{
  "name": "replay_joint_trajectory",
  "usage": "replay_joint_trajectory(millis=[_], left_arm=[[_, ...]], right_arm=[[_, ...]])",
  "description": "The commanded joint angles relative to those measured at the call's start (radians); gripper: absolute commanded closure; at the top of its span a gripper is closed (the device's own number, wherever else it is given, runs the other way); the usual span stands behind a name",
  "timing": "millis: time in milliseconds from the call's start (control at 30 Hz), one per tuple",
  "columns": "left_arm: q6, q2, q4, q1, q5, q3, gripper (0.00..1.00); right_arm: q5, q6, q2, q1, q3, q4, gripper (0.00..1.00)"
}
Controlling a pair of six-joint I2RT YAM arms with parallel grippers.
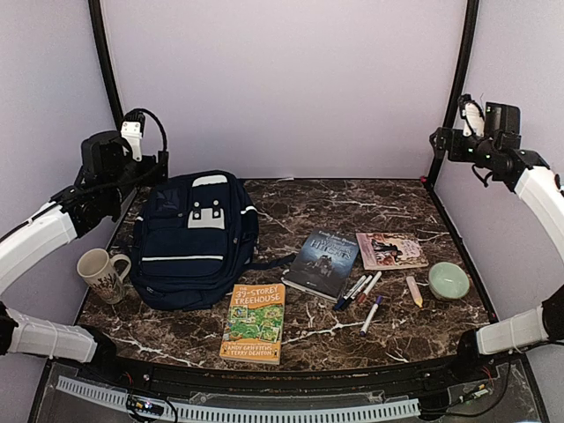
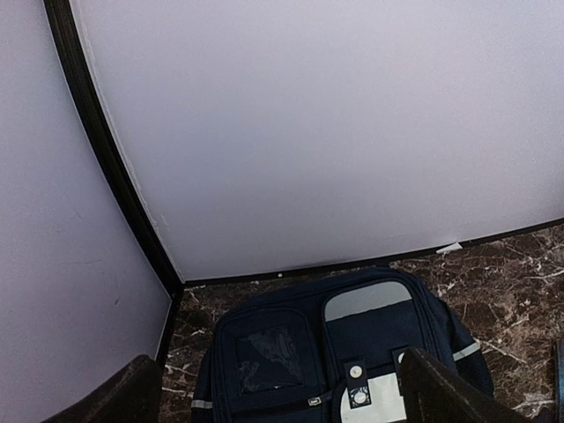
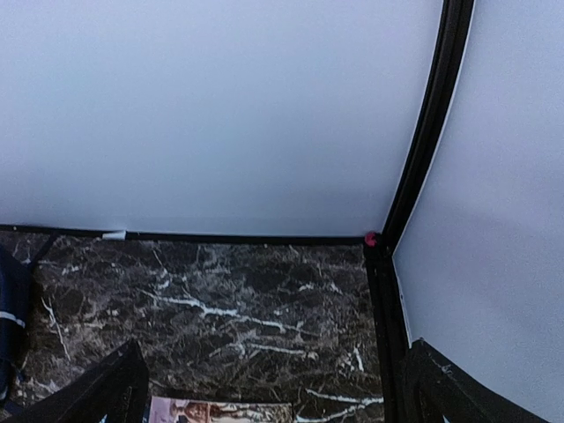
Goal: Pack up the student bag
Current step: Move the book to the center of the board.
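The student bag (image 1: 194, 238), a navy backpack with a white stripe and a grey-white patch, lies flat, front up, on the left of the marble table. Its top part shows in the left wrist view (image 2: 335, 348). My left gripper (image 1: 145, 167) hangs high above the bag's far left corner, open and empty, with its jaws wide apart (image 2: 278, 392). My right gripper (image 1: 443, 141) is raised high at the far right corner, open and empty (image 3: 278, 392), above bare marble.
An orange book (image 1: 255, 322), a dark book (image 1: 322, 263), a pink book (image 1: 390, 250), several markers (image 1: 359, 291), a peach crayon (image 1: 413, 291) and a green bowl (image 1: 448, 280) lie right of the bag. A mug (image 1: 101, 274) stands to its left. The enclosure walls are close.
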State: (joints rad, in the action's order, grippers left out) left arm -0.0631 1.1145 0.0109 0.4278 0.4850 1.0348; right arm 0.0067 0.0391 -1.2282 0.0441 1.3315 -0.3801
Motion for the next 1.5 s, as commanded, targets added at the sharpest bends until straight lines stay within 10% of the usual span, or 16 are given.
replay_joint_trajectory(millis=[0,300,967,1467], left_arm=[[0.011,-0.005,0.041,-0.042,-0.141,-0.072,0.05],[0.064,-0.003,-0.014,-0.109,-0.482,-0.173,0.18],[0.097,-0.027,-0.117,-0.136,-0.822,-0.319,0.21],[0.1,-0.06,-0.116,-0.134,-0.858,-0.328,0.21]], right_arm=[[-0.073,-0.045,0.008,-0.015,-0.091,0.046,0.0],[-0.19,-0.221,-0.049,0.107,-0.225,0.007,0.06],[0.011,-0.614,-0.529,0.899,-0.158,0.015,0.01],[0.302,-0.495,-0.84,0.885,0.042,0.022,0.17]])
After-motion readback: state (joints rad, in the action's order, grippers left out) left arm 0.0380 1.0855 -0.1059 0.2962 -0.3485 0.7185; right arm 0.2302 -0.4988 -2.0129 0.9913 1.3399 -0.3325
